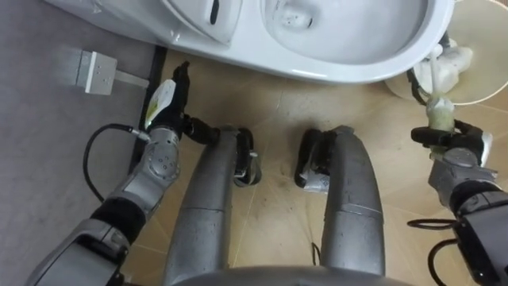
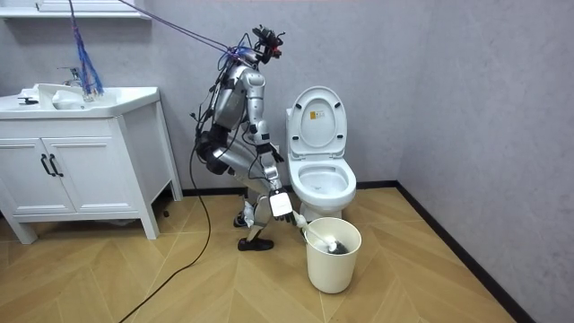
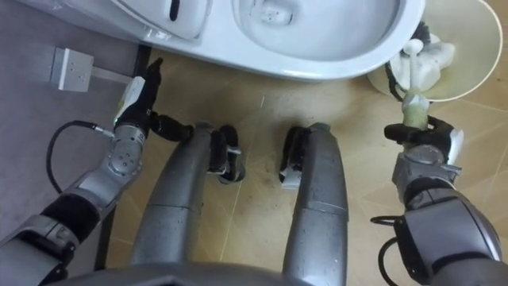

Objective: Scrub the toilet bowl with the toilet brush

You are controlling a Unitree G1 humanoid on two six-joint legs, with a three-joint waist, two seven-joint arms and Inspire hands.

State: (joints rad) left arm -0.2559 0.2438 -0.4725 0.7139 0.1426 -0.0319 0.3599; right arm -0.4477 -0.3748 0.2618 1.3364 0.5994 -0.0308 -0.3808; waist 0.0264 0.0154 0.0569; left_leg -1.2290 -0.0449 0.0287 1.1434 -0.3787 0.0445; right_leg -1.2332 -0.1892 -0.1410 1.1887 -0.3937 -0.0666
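Note:
I stand bent over in front of the white toilet (image 1: 373, 70), whose lid (image 2: 318, 117) is up and whose bowl (image 3: 317, 32) lies open just ahead of me. My right hand (image 1: 454, 143) is shut on the pale handle of the toilet brush (image 1: 440, 111). The brush's dark grey head (image 1: 450, 62) is down inside the cream bucket (image 1: 484, 87) to the right of the bowl. The room view shows that same hand (image 2: 280, 205) holding the brush (image 2: 318, 238) over the bucket (image 2: 334, 260). My left hand (image 1: 169, 99) hangs open by the toilet's left side, holding nothing.
A white box (image 1: 91, 70) with a cable sits on the grey wall to my left. A white vanity with a sink (image 2: 81, 152) stands at the room view's left. Wooden floor (image 2: 430, 269) spreads around the bucket.

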